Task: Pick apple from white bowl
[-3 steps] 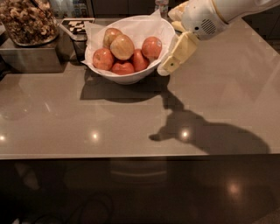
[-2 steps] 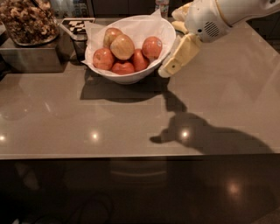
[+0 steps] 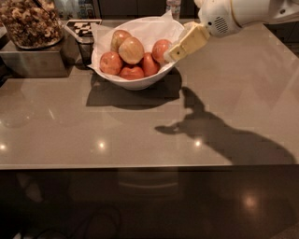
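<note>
The white bowl (image 3: pixel 140 83) stands at the back middle of the grey counter, lined with crinkled white paper and holding several apples. The apple (image 3: pixel 131 50), pale yellowish-tan, lies on top of the pile near the bowl's middle. Redder apples (image 3: pixel 110 62) lie around and under it, and a half-yellow, half-red one (image 3: pixel 119 38) sits behind it. My gripper (image 3: pixel 181 46), cream-coloured on a white arm coming in from the top right, hangs over the bowl's right rim next to the rightmost red apple (image 3: pixel 160 49). It holds nothing that I can see.
A clear jar filled with brown nut-like pieces stands at the back left. A black-and-white checkered card (image 3: pixel 84 27) lies behind the bowl. A bottle (image 3: pixel 173 6) stands at the far back. The counter's front edge (image 3: pixel 140 166) runs across the lower view.
My gripper has moved up and to the left, from beside the bowl's right wall to above its right rim. The apples and bowl have not moved.
</note>
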Robot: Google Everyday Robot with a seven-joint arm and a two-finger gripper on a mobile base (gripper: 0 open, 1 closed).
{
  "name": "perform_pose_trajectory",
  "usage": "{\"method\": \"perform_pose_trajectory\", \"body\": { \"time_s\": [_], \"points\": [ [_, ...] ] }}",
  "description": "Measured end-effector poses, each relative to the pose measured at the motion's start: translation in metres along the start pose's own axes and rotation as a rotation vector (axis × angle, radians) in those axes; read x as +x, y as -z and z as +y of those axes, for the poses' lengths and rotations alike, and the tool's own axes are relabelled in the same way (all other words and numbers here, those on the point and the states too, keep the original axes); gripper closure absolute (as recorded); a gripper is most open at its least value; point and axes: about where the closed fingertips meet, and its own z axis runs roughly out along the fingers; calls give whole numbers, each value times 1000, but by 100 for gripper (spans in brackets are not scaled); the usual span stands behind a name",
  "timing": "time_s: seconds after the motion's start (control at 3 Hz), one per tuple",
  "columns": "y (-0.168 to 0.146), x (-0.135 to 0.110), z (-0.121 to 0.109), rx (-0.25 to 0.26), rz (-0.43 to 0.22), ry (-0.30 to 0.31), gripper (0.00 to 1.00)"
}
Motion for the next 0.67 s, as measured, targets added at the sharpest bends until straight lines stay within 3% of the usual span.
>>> {"method": "perform_pose_trajectory", "body": {
  "time_s": [0.33,0.67],
  "points": [
    [-14,-11,-23,72,-57,-15,0],
    [-49,-16,-28,42,-80,-39,0]
  ]
}}
